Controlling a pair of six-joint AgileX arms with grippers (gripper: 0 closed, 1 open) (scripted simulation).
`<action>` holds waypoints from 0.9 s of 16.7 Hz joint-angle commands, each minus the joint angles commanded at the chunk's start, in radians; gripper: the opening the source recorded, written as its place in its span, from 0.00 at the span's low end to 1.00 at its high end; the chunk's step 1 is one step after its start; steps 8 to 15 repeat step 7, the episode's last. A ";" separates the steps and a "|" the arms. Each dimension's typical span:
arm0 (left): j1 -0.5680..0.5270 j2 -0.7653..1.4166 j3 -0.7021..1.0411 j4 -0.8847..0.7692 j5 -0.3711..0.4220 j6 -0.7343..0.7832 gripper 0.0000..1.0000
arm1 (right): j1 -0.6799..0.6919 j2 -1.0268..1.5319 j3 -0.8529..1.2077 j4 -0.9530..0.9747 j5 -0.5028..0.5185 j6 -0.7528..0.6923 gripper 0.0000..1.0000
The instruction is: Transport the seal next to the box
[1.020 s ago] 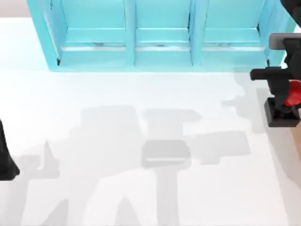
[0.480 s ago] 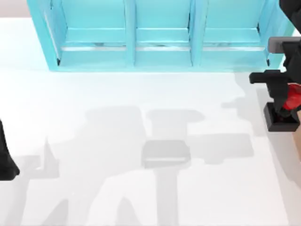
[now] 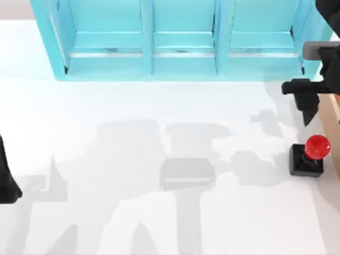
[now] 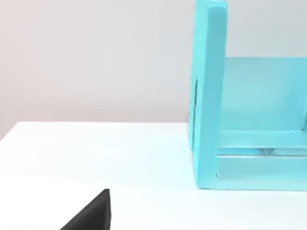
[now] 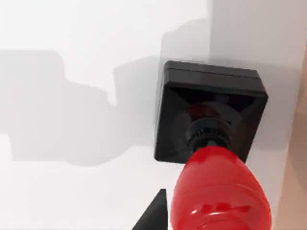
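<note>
The right tool (image 3: 308, 109) is seen above the desk (image 3: 133, 159), on the shelf-cabinet side of the seal (image 3: 309, 154) and apart from it. Nothing is held between its fingers; how far they are parted cannot be told, since one dark fingertip alone is made out clearly in the top view.

The seal is seen standing upright on the desk, red knob above the black square base. In the right wrist view the seal (image 5: 211, 143) is looked down on from above, with a tan strip of the box (image 5: 297, 191) just beside its base. In the top view the box (image 3: 334, 114) is found as a tan sliver at the frame's right edge, the seal close against it.

The task is judged nearly or wholly done: the seal is set down near the box and is released. What is left is judged to be only the clearing away of the right arm.

Beyond the seal, away from the box, the desk is bare and offers wide room. The turquoise shelf cabinet (image 3: 180, 42) stands well apart from the seal, close behind the right tool, so a retreat is better made upward. The left tool (image 3: 8, 183) is parked farthest from the seal, at the opposite desk edge.
</note>
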 joint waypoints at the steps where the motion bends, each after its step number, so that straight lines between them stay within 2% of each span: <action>1: 0.000 0.000 0.000 0.000 0.000 0.000 1.00 | 0.000 0.000 0.000 0.000 0.000 0.000 0.98; 15: 0.000 0.000 0.000 0.000 0.000 0.000 1.00 | 0.000 0.000 0.000 0.000 0.000 0.000 1.00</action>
